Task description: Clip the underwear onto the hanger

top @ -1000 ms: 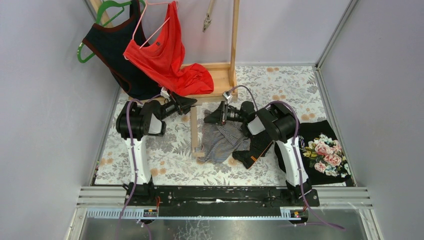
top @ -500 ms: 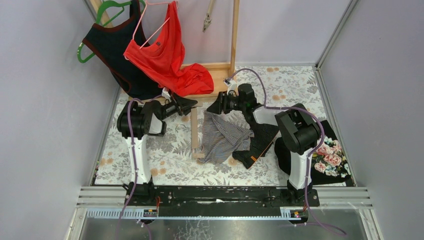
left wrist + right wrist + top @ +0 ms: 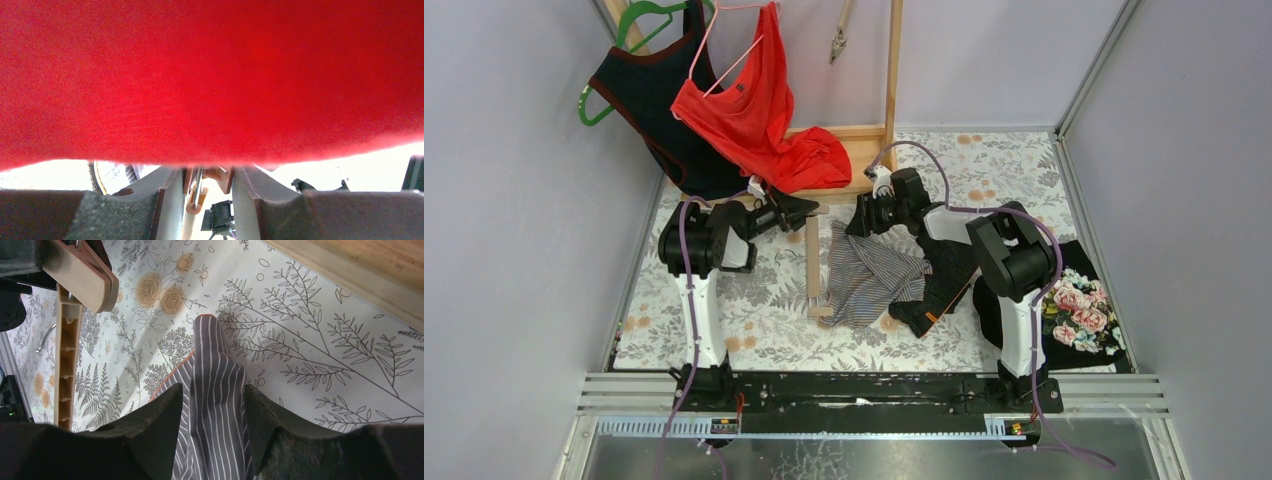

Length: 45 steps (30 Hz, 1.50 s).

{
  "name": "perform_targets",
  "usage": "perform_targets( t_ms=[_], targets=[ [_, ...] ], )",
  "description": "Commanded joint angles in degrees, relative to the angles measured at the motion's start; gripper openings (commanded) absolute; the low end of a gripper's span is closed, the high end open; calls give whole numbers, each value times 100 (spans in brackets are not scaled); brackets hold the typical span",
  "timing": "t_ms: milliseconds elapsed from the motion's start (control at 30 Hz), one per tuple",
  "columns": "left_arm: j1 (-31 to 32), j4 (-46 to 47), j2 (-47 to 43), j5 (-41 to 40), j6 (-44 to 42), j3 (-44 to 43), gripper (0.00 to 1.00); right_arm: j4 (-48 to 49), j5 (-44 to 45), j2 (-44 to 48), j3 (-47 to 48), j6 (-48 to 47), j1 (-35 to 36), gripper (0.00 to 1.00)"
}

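The grey striped underwear (image 3: 869,275) lies crumpled on the flowered table. Its top corner (image 3: 215,370) sits between the fingers of my right gripper (image 3: 212,402), which stands open and low over it, not pinching it. The wooden hanger (image 3: 812,262) is held up off the table just left of the underwear, its bar (image 3: 66,365) running toward the near edge. My left gripper (image 3: 801,208) is shut on the hanger's wooden clip (image 3: 200,187) at the bar's far end. That clip (image 3: 87,272) also shows in the right wrist view. Red cloth (image 3: 210,75) hides most of the left wrist view.
A red garment (image 3: 759,120) on a pink hanger and a dark one (image 3: 649,100) on a green hanger drape over a wooden rack (image 3: 864,150) at the back. A black cloth (image 3: 939,290) and a black floral cloth (image 3: 1074,300) lie right of the underwear.
My right arm has reached farther back, lowering its gripper at the underwear's top corner, and its jaws have widened. The left arm has not moved.
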<state>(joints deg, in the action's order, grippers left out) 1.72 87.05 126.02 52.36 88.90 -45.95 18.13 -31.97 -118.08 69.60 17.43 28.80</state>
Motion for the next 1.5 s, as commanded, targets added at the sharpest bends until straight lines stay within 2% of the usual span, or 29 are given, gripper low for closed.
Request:
perform_targets(
  t_ms=[0, 1133, 1267, 1467],
  targets=[
    [-43, 434, 43, 117, 49, -31, 0, 17, -41, -69, 395, -149, -13, 56],
    [-40, 427, 111, 146, 72, -13, 0, -240, -373, -845, 1299, 127, 109, 52],
    [-45, 427, 124, 160, 75, -32, 14, -273, -372, -858, 1311, 113, 117, 52],
    [-44, 427, 120, 169, 83, -37, 24, -283, -355, -891, 1305, 110, 143, 52]
  ],
)
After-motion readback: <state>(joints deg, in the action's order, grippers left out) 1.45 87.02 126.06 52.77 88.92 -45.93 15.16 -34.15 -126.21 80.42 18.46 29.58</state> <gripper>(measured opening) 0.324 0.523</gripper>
